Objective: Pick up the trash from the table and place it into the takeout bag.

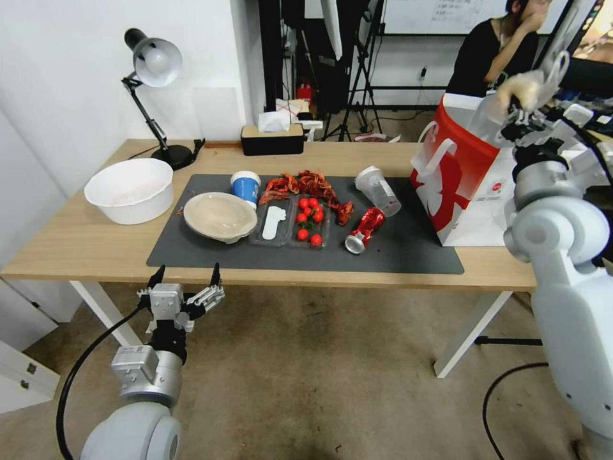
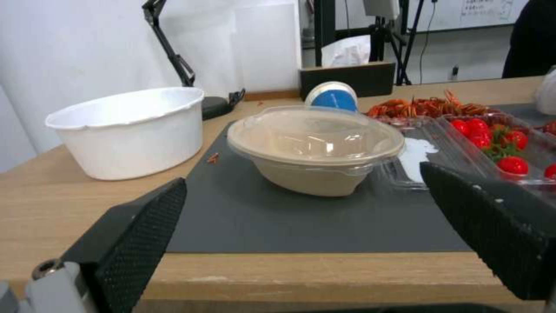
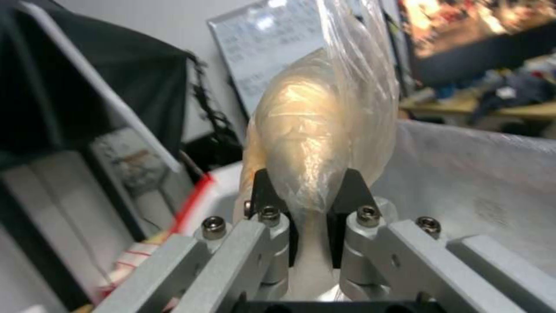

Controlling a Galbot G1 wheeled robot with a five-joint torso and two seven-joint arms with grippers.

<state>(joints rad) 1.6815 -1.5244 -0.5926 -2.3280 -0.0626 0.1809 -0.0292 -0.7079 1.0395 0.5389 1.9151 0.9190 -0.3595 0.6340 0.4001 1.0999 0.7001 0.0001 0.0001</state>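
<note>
My right gripper (image 1: 525,107) is shut on the plastic-wrapped bun (image 3: 316,134), holding it above the open top of the takeout bag (image 1: 466,191), which stands at the table's right end. On the dark mat (image 1: 408,255) lie the beige bowl (image 1: 220,216) under a clear lid, the blue-and-white paper cup (image 1: 245,186), red crayfish shells (image 1: 306,184), a clear tray of cherry tomatoes (image 1: 310,220), the clear cup (image 1: 378,188) on its side and the crushed red can (image 1: 365,230). My left gripper (image 1: 185,281) hangs open just off the table's front edge, facing the beige bowl (image 2: 316,148).
A large white tub (image 1: 131,190) sits on the bare wood left of the mat. The black desk lamp (image 1: 153,64) and black tissue box (image 1: 272,139) stand along the table's far edge. White table legs (image 1: 466,338) slant below.
</note>
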